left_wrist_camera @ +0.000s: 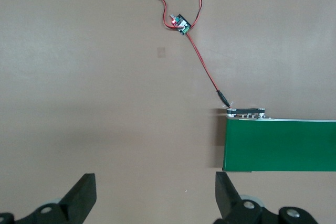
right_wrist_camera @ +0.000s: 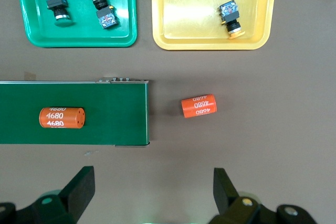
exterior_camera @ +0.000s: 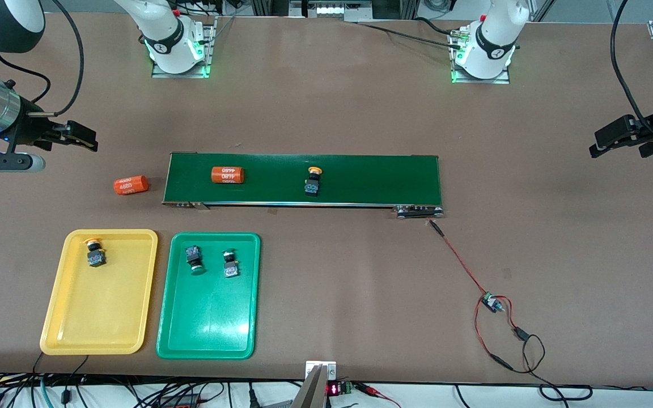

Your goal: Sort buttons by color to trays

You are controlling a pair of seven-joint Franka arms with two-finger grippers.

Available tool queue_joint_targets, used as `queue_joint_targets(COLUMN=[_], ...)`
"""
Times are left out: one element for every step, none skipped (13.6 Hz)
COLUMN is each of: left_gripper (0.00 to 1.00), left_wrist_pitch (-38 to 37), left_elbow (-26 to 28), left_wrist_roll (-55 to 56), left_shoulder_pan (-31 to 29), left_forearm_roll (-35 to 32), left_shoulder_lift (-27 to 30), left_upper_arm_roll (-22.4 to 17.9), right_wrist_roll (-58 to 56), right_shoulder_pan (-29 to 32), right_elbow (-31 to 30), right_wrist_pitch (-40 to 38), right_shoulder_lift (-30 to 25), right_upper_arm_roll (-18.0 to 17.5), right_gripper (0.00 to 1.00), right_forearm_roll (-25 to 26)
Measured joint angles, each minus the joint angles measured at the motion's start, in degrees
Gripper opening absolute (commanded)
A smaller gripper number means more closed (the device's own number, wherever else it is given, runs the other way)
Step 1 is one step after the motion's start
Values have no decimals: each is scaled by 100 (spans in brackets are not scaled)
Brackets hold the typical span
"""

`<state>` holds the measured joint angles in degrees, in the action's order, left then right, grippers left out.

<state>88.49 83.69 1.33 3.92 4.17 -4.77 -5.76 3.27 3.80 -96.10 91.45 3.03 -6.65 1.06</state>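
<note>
One yellow-capped button (exterior_camera: 313, 180) lies on the dark-green belt (exterior_camera: 372, 180), near its middle. Another yellow button (exterior_camera: 95, 253) (right_wrist_camera: 231, 18) lies in the yellow tray (exterior_camera: 100, 306) (right_wrist_camera: 199, 43). Two green buttons (exterior_camera: 193, 258) (exterior_camera: 230, 263) lie in the green tray (exterior_camera: 207, 317) (right_wrist_camera: 79, 41); the right wrist view shows them too (right_wrist_camera: 56, 4) (right_wrist_camera: 103, 10). My right gripper (exterior_camera: 85, 139) (right_wrist_camera: 154, 190) hangs open and empty over bare table off the belt's end on the right arm's side. My left gripper (exterior_camera: 601, 144) (left_wrist_camera: 156, 192) hangs open and empty over bare table off the belt's other end.
An orange cylinder (exterior_camera: 228, 174) (right_wrist_camera: 61, 117) lies on the belt, and a second one (exterior_camera: 131, 185) (right_wrist_camera: 198, 105) lies on the table just off the belt's end. Red wires and a small circuit board (exterior_camera: 491, 302) (left_wrist_camera: 180, 23) trail from the belt's drive end (left_wrist_camera: 245, 113).
</note>
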Motion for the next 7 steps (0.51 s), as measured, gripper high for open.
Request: queue_joint_targets(left_gripper=[100,100,100,100,100,100,100], left_wrist_pitch=[14,20,31,55,72,86,95], left_elbow=[0,0,0,0,0,0,0], left_wrist_roll=[0,0,0,0,0,0,0], left_shoulder_pan=[4,6,7,6,-16,-112,-294], left_forearm_roll=[0,0,0,0,0,0,0], left_shoulder_lift=[0,0,0,-1,-1,-1,-2], left_upper_arm_roll=[0,0,-2,-4,13,102,269], right_wrist_roll=[-1,-1,-1,-1,-1,-1,-1], right_shoulder_pan=[-2,-4,-5,-5,-5,-6,-6], right_elbow=[2,2,2,3,5,6,7], right_wrist_pitch=[0,0,0,0,0,0,0], right_shoulder_lift=[18,29,32,32,32,32,32], right_upper_arm_roll=[-1,-4,-5,-4,-4,-5,-5], right_gripper=[100,100,100,100,100,100,100], right_forearm_roll=[0,0,0,0,0,0,0])
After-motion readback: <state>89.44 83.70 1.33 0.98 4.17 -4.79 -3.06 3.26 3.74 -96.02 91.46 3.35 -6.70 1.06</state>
